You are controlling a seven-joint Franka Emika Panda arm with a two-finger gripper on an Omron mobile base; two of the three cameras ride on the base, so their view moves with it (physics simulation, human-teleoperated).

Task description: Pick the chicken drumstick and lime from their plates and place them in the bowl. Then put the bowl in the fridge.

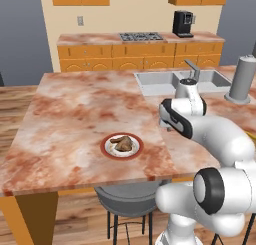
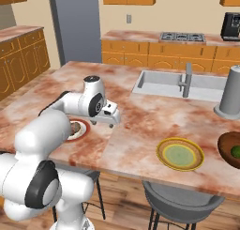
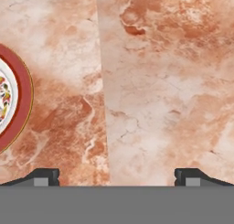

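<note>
Your two-finger pincer point(image 3: 117, 177) stands with its jaws wide apart and nothing between them, facing down over bare counter. From the hand camera you see the two dark fingertips point(image 3: 45, 176) well apart above the pink-and-rust marbled stone counter point(image 3: 155, 90), with a seam in the slab running between them.

Just to one side of the pincer lies the round white plate with the red rim point(image 1: 121, 146). The small lumpy brown-and-tan chicken drumstick point(image 1: 122, 142) rests on it, untouched.

From the right base camera you find the yellow-rimmed plate with the pale green centre point(image 2: 180, 154) near the counter's front edge, well apart from the arm. Beside it, at the frame's right edge, sits the round dark brown bowl point(image 2: 229, 148), and the small round dark-green lime point(image 2: 236, 151) lies inside it.

The fridge is not in view.
</note>
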